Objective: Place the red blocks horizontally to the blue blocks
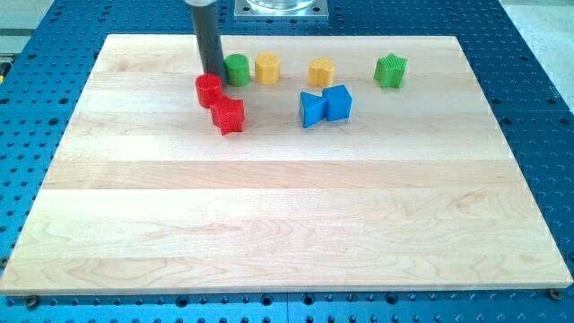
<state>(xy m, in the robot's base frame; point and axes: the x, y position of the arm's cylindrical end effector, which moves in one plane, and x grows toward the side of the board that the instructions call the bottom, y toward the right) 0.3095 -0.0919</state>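
Risk check, rod tip (213, 74) at upper left of frame, just above red cylinder (208, 90) and about touching it.
Wooden board (287, 215) is mostly bare; blocks crowd the upper part. Blue pair, blue block (338, 102) touching blue triangle block (312, 109), sits upper centre; red star-like block (229, 116) lies just below the red cylinder, well left of blue, roughly on the same row. Likely slip: a push downward drives the cylinder into the red star-like block, scattering both off the row; green cylinder (237, 69) just right of the tip could get clipped, then the yellow block (267, 67). No jaws on this rig, rod holds nothing.
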